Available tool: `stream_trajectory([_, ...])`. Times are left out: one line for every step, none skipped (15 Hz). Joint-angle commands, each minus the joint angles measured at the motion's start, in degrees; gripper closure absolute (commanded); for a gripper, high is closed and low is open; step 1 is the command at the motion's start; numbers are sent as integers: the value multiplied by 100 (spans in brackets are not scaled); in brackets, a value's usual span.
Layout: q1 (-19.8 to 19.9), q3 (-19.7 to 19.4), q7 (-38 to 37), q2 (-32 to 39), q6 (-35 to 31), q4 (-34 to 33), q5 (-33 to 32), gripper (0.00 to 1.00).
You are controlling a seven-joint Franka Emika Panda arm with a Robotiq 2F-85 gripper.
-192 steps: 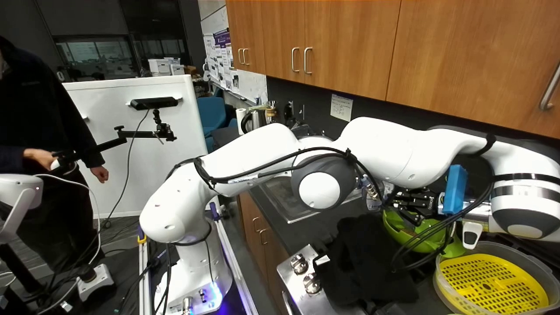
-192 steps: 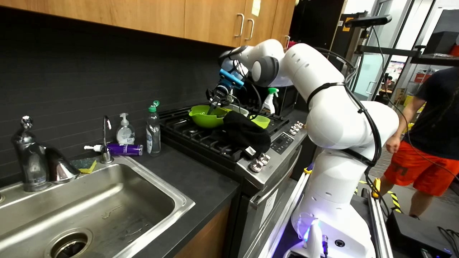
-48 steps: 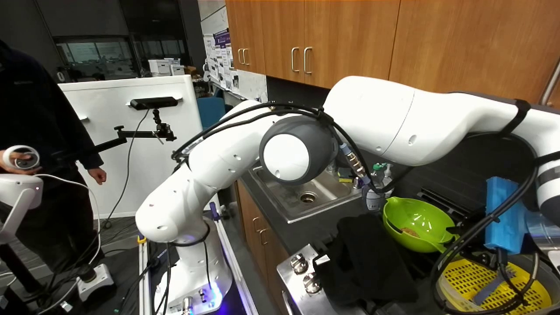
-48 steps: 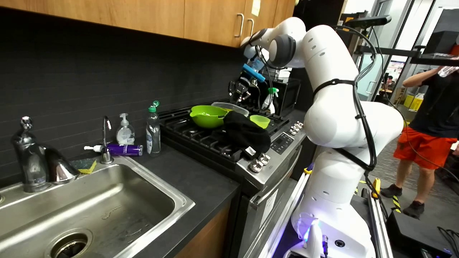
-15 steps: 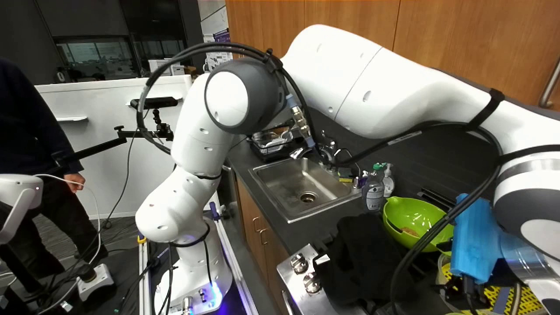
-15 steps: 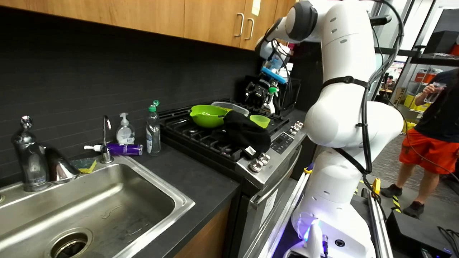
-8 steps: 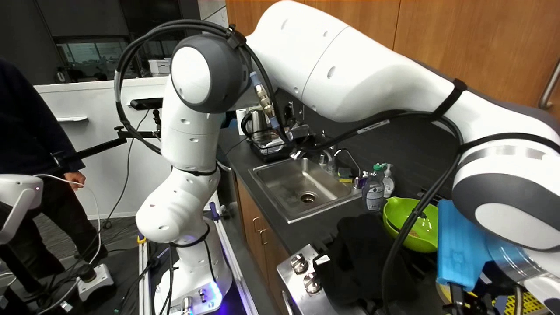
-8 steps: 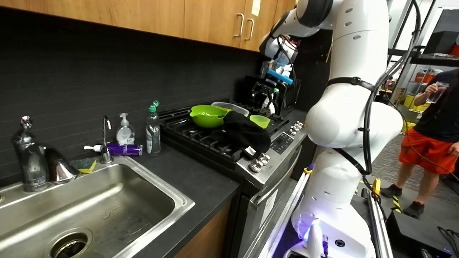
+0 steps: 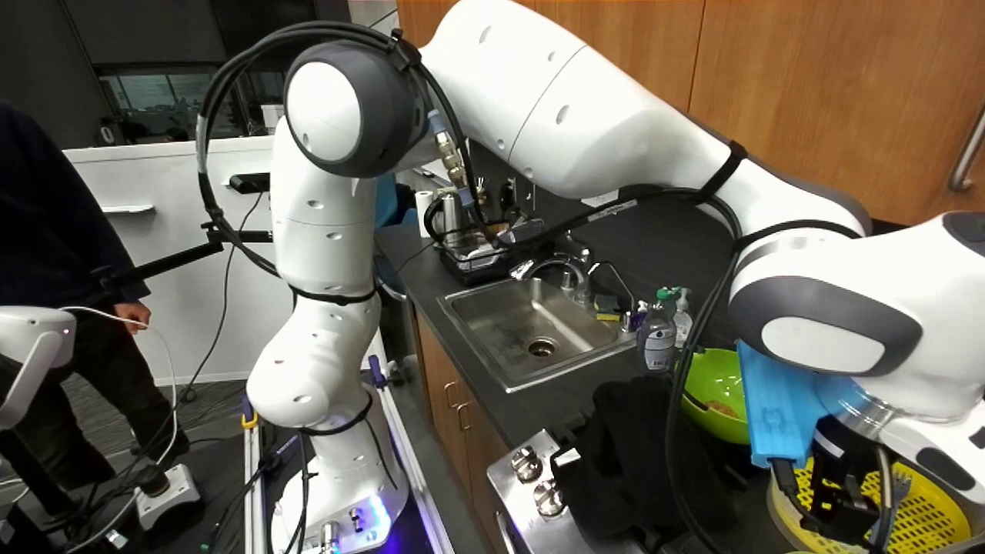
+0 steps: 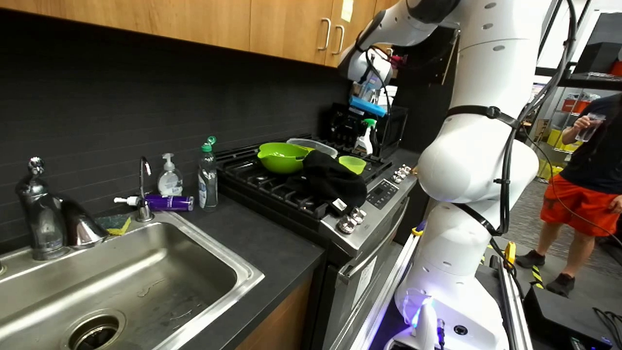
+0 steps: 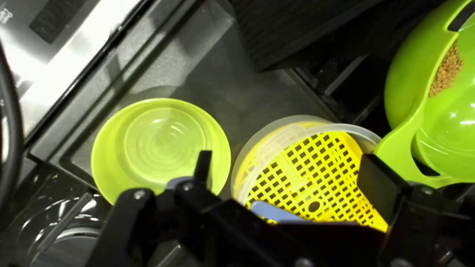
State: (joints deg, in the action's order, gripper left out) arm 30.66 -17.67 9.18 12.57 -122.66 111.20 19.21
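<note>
Claw (image 11: 285, 159): jaws spread wide, nothing in the grip; hangs above the stove (image 10: 382, 194). Wrist view, seen between the jaws: clear tub (image 11: 287, 139) with yellow perforated tray (image 11: 323, 170) inside. Blue-grey utensil (image 11: 274, 212) lies on the tray, rounded end visible, remainder hidden by the claw. Tub rests on the stove, set in from the front (knob) edge. Small green cup (image 11: 167, 144) beside it, nearer that edge. Larger green bowl (image 11: 412, 74) on the tub's side toward the sink (image 10: 160, 272), brown grains (image 11: 447, 72) inside; bowl-to-tub contact cannot be told. Black cloth (image 10: 333, 177) heaped at the front edge, near the sink-side corner. Dish soap bottle (image 10: 208, 180) upright on the bench (image 10: 233, 243), near the stove's sink-side edge.
</note>
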Motion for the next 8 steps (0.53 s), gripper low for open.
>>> stream_trajectory([-287,-96,35,-457,-481,483,-211,0])
stream_trajectory([-299,-87,104,-486,-397,494,-172,0])
stream_trajectory([-315,-88,138,-514,-314,503,-138,0])
stream_trajectory([-301,-106,47,-229,-283,237,-65,0])
stream_trajectory([-319,-107,54,-266,-282,268,-66,0])
stream_trajectory([-328,-108,59,-292,-282,292,-66,0])
stream_trajectory([-330,-110,65,-306,-282,309,-67,0])
stream_trajectory([-330,-112,69,-310,-282,318,-66,0])
